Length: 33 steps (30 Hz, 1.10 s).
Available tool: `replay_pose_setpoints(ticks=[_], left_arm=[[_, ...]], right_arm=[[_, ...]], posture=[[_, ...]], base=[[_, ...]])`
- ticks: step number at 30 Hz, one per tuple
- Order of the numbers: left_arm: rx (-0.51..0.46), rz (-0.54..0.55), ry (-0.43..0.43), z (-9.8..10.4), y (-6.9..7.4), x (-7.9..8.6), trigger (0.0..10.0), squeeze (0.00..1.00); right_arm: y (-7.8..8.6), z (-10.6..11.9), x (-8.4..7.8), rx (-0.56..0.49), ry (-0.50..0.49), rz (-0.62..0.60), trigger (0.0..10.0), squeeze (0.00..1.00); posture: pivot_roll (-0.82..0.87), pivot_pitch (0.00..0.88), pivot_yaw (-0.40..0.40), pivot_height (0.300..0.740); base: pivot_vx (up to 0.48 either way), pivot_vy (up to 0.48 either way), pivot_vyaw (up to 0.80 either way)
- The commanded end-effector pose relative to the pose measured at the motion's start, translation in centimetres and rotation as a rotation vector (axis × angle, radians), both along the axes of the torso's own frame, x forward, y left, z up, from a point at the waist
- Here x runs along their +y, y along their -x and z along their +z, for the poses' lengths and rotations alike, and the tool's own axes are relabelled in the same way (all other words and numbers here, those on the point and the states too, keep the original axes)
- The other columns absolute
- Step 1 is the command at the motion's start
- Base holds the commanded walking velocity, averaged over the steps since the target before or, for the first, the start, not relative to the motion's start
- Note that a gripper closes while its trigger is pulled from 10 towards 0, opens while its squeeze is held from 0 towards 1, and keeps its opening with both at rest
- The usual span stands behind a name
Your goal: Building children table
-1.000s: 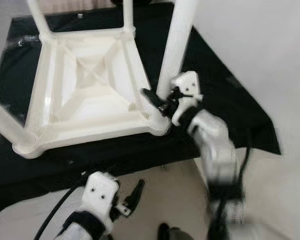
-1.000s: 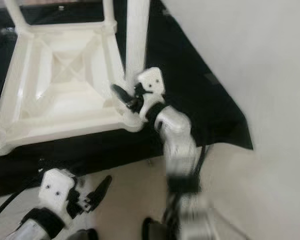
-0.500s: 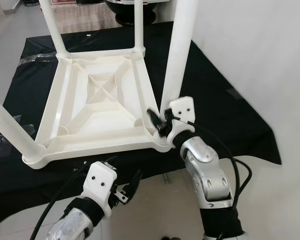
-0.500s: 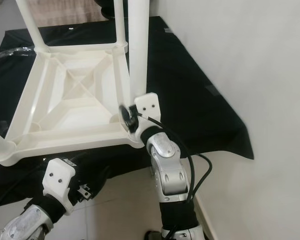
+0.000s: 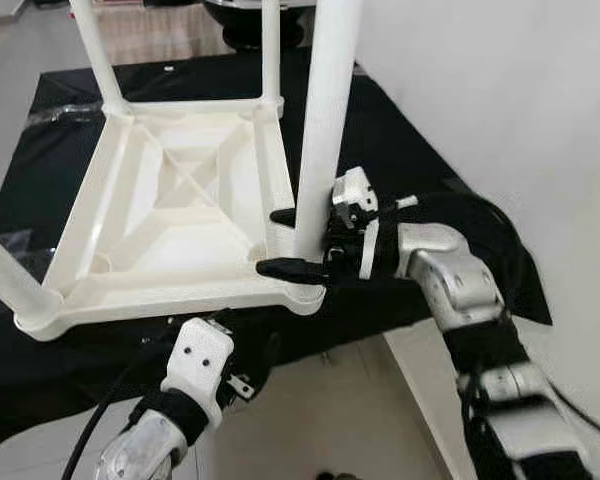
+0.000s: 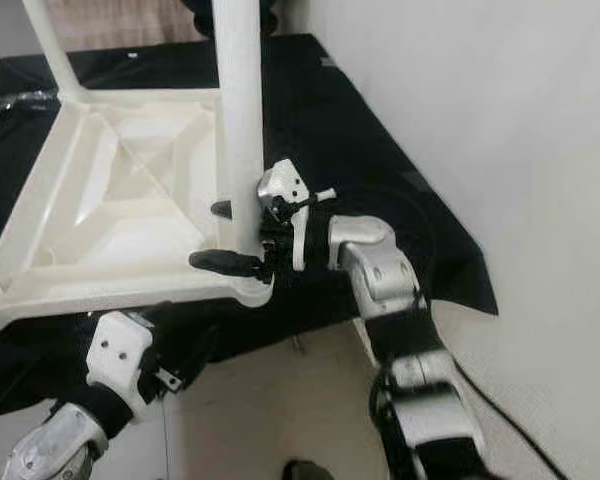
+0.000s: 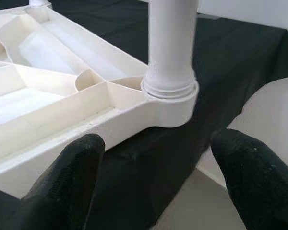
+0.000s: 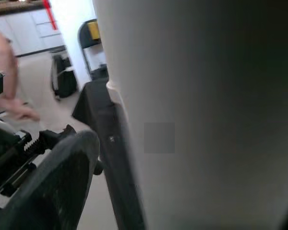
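Note:
The white plastic children table (image 5: 180, 200) lies upside down on a black cloth (image 5: 410, 150), its legs pointing up. My right gripper (image 5: 270, 242) reaches in from the right and straddles the near right leg (image 5: 320, 120) just above its corner socket (image 7: 170, 103). It is open: one finger passes behind the leg, the other in front, and the right wrist view shows a small gap beside the leg (image 8: 206, 120). My left gripper (image 7: 158, 177) hangs open below the table's near edge, facing that corner, with nothing between its fingers (image 7: 72, 177).
Three more legs (image 5: 95, 50) (image 5: 270, 50) (image 5: 0, 270) stand at the other corners. A white wall (image 5: 500, 100) runs close along the right. Pale floor (image 5: 330, 410) lies in front of the cloth. In the right wrist view a person's arm (image 8: 9, 81) shows far off.
My right gripper has turned and come up from the corner socket, so its fingers now sit on either side of the leg. The camera has shifted. My left gripper stays low.

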<state>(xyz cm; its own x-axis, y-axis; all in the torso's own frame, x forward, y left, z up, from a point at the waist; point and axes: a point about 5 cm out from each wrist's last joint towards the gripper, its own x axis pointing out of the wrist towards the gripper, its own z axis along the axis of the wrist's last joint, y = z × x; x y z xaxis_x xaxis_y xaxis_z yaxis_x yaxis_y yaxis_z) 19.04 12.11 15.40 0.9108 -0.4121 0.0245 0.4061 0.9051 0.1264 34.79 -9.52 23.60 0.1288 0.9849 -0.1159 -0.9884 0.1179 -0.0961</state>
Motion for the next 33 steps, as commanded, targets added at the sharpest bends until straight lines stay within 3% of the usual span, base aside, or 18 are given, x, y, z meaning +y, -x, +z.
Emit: replay_pose_setpoints(ticks=[1,12,13,14,15,22,26,29,31,32,33], left_arm=[[0.002,0.003,0.000,0.0,0.5,-0.1,10.0,0.00],[0.022,0.008,0.005,0.1,1.8,-0.2,10.0,0.00],[0.023,0.009,0.005,0.2,1.9,-0.2,10.0,0.00],[0.024,0.010,0.005,0.2,2.1,-0.2,10.0,0.00],[0.026,0.010,0.005,0.2,2.2,-0.2,10.0,0.00],[0.032,0.013,0.008,0.3,2.5,-0.3,10.0,0.00],[0.034,0.013,0.014,0.2,2.4,-0.5,10.0,0.00],[0.033,0.014,0.016,0.2,2.4,-0.5,10.0,0.00],[0.027,0.015,0.021,0.2,2.1,-0.6,10.0,0.00],[0.027,0.015,0.021,0.2,2.1,-0.6,10.0,0.00],[0.026,0.014,0.023,0.2,2.1,-0.6,10.0,0.00]], right_arm=[[-0.4,-0.3,0.3,0.015,0.030,0.047,10.0,0.00],[-1.6,-0.4,0.6,0.106,0.055,0.134,10.0,0.00],[-1.7,-0.5,0.6,0.114,0.056,0.146,8.3,0.00],[-1.7,-0.6,0.6,0.119,0.057,0.155,8.3,0.00],[-1.7,-0.7,0.6,0.128,0.055,0.165,0.0,0.00],[-2.0,-0.7,0.1,0.131,0.039,0.151,0.0,0.00],[-2.7,-0.2,-1.4,0.053,-0.013,-0.026,0.0,0.00],[-2.8,-0.2,-1.8,0.023,-0.037,-0.085,0.0,0.00],[-2.0,-1.6,-2.1,0.008,-0.107,-0.383,0.0,0.00],[-2.0,-1.6,-2.1,0.008,-0.107,-0.383,0.0,0.00],[-1.5,-2.2,-2.2,0.005,-0.123,-0.511,0.0,0.00]], posture=[[0.07,0.186,-0.085,0.740],[0.10,0.226,-0.089,0.740],[0.10,0.232,-0.091,0.740],[0.10,0.232,-0.091,0.740],[0.10,0.241,-0.092,0.740],[0.10,0.248,-0.095,0.740],[0.08,0.238,-0.108,0.740],[0.08,0.236,-0.110,0.740],[0.04,0.230,-0.110,0.740],[0.04,0.230,-0.110,0.740],[0.04,0.230,-0.110,0.740]], base=[[0.000,0.000,0.00],[0.000,0.000,0.00],[0.000,0.000,0.00],[0.000,0.000,0.00],[0.000,0.000,0.00],[0.000,0.000,0.00],[0.000,0.000,0.00],[0.000,0.000,0.00],[0.000,0.000,0.00],[0.000,0.000,0.00],[0.000,0.000,0.00]])
